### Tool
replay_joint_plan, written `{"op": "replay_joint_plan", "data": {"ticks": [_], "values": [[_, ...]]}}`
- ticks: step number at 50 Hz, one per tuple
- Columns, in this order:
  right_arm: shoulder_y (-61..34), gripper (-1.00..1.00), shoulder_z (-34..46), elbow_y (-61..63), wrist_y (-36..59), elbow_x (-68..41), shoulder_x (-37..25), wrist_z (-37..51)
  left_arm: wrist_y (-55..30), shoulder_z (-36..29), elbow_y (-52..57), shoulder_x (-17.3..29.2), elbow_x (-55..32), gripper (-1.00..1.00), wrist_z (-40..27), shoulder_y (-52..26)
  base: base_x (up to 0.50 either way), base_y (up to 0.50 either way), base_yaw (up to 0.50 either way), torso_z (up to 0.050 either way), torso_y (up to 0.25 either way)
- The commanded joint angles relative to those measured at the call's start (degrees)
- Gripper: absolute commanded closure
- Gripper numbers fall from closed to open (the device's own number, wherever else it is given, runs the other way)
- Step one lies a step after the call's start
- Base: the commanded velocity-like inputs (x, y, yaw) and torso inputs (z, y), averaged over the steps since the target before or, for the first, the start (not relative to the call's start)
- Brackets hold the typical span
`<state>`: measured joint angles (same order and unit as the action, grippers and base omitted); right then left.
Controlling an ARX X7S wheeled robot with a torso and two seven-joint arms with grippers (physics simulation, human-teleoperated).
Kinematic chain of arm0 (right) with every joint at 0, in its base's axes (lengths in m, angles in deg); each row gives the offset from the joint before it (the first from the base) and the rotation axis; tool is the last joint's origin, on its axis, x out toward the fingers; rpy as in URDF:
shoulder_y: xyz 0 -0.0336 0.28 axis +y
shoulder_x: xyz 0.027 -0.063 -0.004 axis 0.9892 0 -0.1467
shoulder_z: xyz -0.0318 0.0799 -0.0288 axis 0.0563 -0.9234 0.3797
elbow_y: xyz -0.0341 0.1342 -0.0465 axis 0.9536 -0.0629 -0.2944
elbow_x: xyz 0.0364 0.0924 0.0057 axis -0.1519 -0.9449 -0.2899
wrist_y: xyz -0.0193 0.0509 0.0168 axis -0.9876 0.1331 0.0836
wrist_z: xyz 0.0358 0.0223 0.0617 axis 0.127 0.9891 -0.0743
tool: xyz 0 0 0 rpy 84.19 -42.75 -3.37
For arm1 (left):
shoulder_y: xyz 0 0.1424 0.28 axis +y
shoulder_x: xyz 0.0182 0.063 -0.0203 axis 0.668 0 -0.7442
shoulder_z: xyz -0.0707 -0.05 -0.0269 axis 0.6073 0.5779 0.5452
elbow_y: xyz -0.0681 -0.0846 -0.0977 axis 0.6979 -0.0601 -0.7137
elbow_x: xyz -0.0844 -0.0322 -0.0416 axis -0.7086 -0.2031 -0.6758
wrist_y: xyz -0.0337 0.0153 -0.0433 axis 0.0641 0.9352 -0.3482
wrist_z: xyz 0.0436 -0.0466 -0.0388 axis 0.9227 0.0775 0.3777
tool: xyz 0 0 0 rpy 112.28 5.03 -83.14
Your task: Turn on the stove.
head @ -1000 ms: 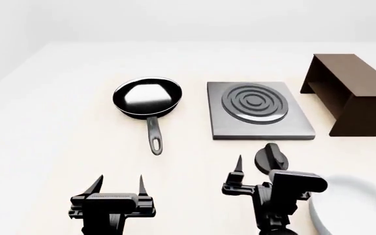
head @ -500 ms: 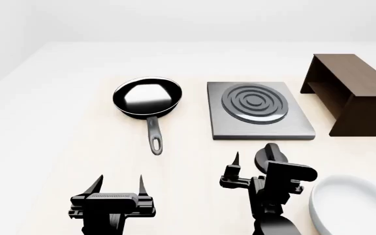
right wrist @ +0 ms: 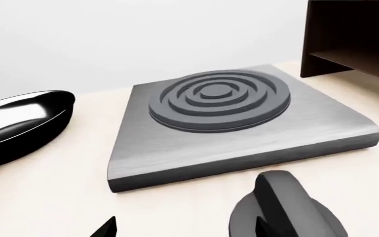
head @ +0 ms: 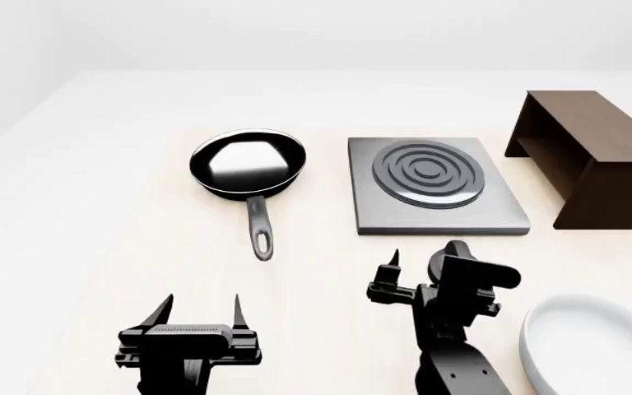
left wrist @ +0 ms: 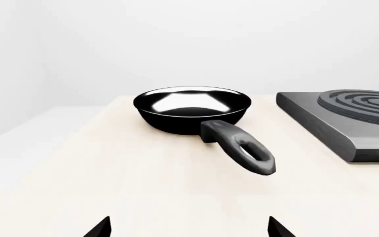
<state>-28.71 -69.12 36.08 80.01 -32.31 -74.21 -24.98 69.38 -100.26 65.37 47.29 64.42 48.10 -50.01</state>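
Observation:
The stove (head: pixel 437 212) is a flat grey slab with a ringed round burner (head: pixel 429 174) at the middle right of the table. Its small black knob (head: pixel 453 253) lies just in front of the slab and is partly hidden by my right gripper (head: pixel 426 267). That gripper is open, right in front of the knob and slightly left of it. In the right wrist view the knob (right wrist: pixel 288 207) sits close against one side of the right gripper (right wrist: pixel 186 229), with the stove (right wrist: pixel 242 143) beyond. My left gripper (head: pixel 201 306) is open and empty, far left of the knob.
A black frying pan (head: pixel 248 160) lies left of the stove, handle towards me; it also shows in the left wrist view (left wrist: pixel 193 106). A dark brown wooden box (head: pixel 591 156) stands right of the stove. A white bowl (head: pixel 591 346) sits at the front right.
My right gripper has moved forward towards the knob and turned a little. More of the white bowl shows behind it. The left arm has not moved.

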Motion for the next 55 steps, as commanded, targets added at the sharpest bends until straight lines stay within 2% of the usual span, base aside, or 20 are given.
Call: {"op": "replay_joint_plan", "data": {"ticks": [1,46,55], "values": [[-1.62,-1.00,-0.05,-2.75,-0.09,-0.77,0.27,0.54,-0.09,-0.23,0.14,0.22,-0.25,-1.00,-0.34,-0.04,0.00,0.00,0.00,0.000,0.000],[-5.74,-1.00,-0.09,-12.35,-2.04,-3.48,1.12,2.65,0.52,-1.35,-0.34,0.97,-0.89,-1.00,-1.15,-0.34,0.00,0.00,0.00,0.000,0.000],[-8.47,-1.00,-0.42,-17.90,-2.87,-4.04,1.72,2.64,0.47,-1.55,-0.12,1.14,-1.03,-1.00,-1.38,-0.29,0.00,0.00,0.00,0.000,0.000]]}}
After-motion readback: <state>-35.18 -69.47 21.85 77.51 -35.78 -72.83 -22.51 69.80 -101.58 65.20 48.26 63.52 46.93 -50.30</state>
